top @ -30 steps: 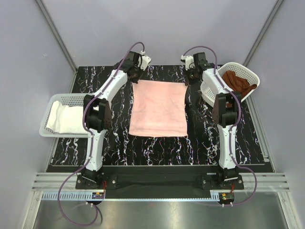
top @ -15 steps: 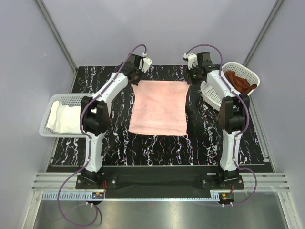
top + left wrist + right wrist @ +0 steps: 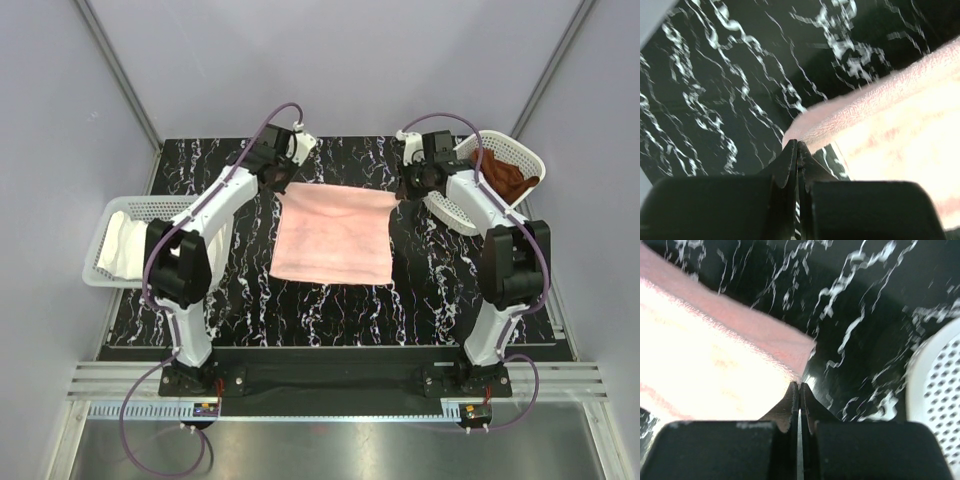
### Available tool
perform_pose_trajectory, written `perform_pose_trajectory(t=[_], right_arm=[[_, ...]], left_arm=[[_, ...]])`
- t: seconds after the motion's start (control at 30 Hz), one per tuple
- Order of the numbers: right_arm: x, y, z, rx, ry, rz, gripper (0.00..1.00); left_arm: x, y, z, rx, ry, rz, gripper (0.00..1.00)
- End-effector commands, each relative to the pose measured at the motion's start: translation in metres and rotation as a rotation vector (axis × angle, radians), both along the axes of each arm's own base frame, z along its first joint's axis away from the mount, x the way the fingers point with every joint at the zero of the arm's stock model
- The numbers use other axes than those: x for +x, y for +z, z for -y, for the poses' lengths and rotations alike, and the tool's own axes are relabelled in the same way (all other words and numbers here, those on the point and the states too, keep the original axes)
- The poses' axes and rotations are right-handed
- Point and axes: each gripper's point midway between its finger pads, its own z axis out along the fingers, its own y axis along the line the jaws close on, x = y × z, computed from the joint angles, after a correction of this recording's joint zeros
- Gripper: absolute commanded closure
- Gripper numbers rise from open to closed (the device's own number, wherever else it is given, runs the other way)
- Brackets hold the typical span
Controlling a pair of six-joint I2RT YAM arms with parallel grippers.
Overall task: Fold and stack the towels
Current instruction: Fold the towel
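The pink towel [image 3: 332, 238] lies spread on the surface [image 3: 430, 295] between the two arms, and each hand has one of its far corners. The left hand [image 3: 284, 186] is pinched tight with the far-left corner caught at its tips, and the right hand [image 3: 401, 188] is closed the same way on the far-right corner. Both wrist views show the fingers pressed flat together with the corner meeting only the very tips. This looks like a thin pinch, chosen, I judge, so the edge between the hands runs straight. From each hand the rest of the towel runs back toward the arm bases, flat on the surface, its near edge farthest from both hands. Holding matching corners at the same level suits carrying that far edge over to the near one for a first fold in half. Outward of the left hand and back toward the bases, a white towel [image 3: 125, 245] rests in the left basket [image 3: 150, 203], likely where the stack belongs. Just outward of the right hand sits the tilted right basket [image 3: 520, 145] with a bunched brown towel [image 3: 505, 175], not yet folded by its look. With so slim a hold, a corner could slip if the hands pull apart.
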Motion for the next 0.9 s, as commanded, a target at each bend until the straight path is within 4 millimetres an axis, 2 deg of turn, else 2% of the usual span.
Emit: perform_pose_trajectory(t=[0.0, 0.03, 0.1, 0.13, 0.17, 0.2, 0.27, 0.3, 0.37, 0.4, 0.43, 0.57, 0.73, 0.87], right_arm=[[-0.019, 0.015, 0.001, 0.02, -0.054, 0.021, 1.0], [-0.025, 0.02, 0.0, 0.021, -0.058, 0.028, 1.0], [-0.038, 0.014, -0.001, 0.033, -0.073, 0.002, 1.0], [-0.045, 0.02, -0.005, 0.041, -0.067, 0.008, 1.0], [-0.05, 0.02, -0.007, 0.046, -0.067, 0.002, 1.0], [-0.06, 0.012, -0.009, 0.042, -0.07, -0.027, 1.0], [-0.076, 0.013, -0.016, 0.026, -0.061, -0.033, 1.0], [-0.085, 0.005, -0.016, 0.021, -0.067, -0.058, 1.0], [-0.097, 0.003, -0.023, 0.026, -0.061, -0.067, 1.0], [-0.103, -0.004, -0.023, 0.023, -0.071, -0.089, 1.0], [-0.105, -0.006, -0.023, 0.02, -0.076, -0.085, 1.0], [-0.125, -0.03, -0.029, 0.018, -0.091, -0.156, 1.0], [-0.137, -0.037, -0.025, 0.003, -0.123, -0.211, 1.0], [-0.141, -0.037, -0.022, -0.001, -0.147, -0.225, 1.0]], left_arm=[[-0.018, 0.017, -0.007, -0.03, 0.023, 0.033, 1.0], [-0.028, 0.005, -0.009, -0.028, 0.027, 0.0, 1.0], [-0.04, 0.007, -0.007, -0.035, 0.018, -0.003, 1.0], [-0.05, -0.003, -0.007, -0.024, 0.019, -0.025, 1.0], [-0.055, -0.004, -0.007, -0.021, 0.017, -0.026, 1.0], [-0.06, 0.0, -0.008, -0.027, 0.016, -0.017, 1.0], [-0.074, -0.009, -0.007, -0.034, 0.015, -0.047, 1.0], [-0.081, -0.007, -0.007, -0.044, 0.015, -0.051, 1.0], [-0.095, -0.018, -0.007, -0.056, 0.023, -0.092, 1.0], [-0.1, -0.016, -0.006, -0.064, 0.022, -0.087, 1.0], [-0.108, -0.026, -0.008, -0.057, 0.026, -0.11, 1.0], [-0.125, -0.039, -0.011, -0.057, 0.035, -0.155, 1.0], [-0.147, -0.054, -0.007, -0.086, 0.031, -0.224, 1.0], [-0.157, -0.055, -0.005, -0.098, 0.032, -0.246, 1.0]])
